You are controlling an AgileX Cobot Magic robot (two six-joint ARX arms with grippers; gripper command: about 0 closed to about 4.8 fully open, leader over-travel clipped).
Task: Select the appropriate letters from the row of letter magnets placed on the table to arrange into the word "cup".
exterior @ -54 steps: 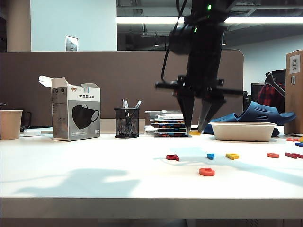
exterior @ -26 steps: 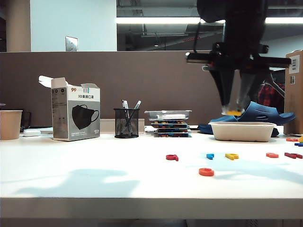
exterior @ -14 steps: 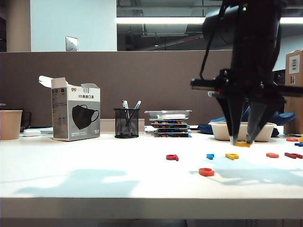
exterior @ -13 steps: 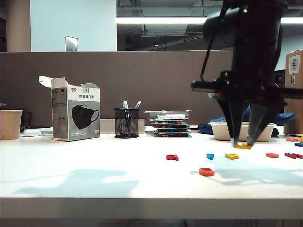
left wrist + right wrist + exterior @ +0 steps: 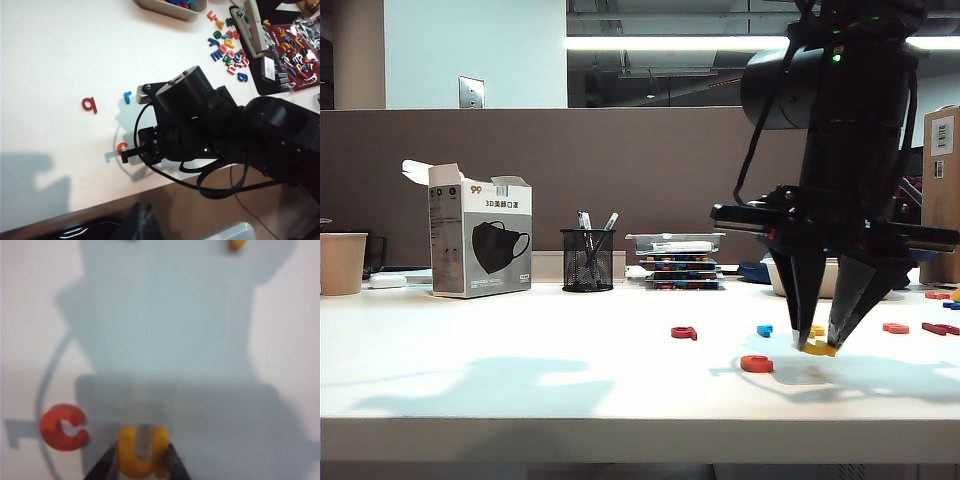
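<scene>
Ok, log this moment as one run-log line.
right gripper: shut on yellow "u", low over table | orange-red "c": beside it, apart | left gripper: shut, empty

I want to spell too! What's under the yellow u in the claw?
The right claw pinches the yellow u just above the white table, beside the orange c. Only bare table and shadow show below it; the left claw is shut and empty.

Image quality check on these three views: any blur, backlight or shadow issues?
Right wrist view: soft focus, arm shadow across the table, yet the right gripper on the yellow u beside the orange-red c reads. Exterior view: arm backlit, nearly black. Left wrist view: sharp.
</scene>
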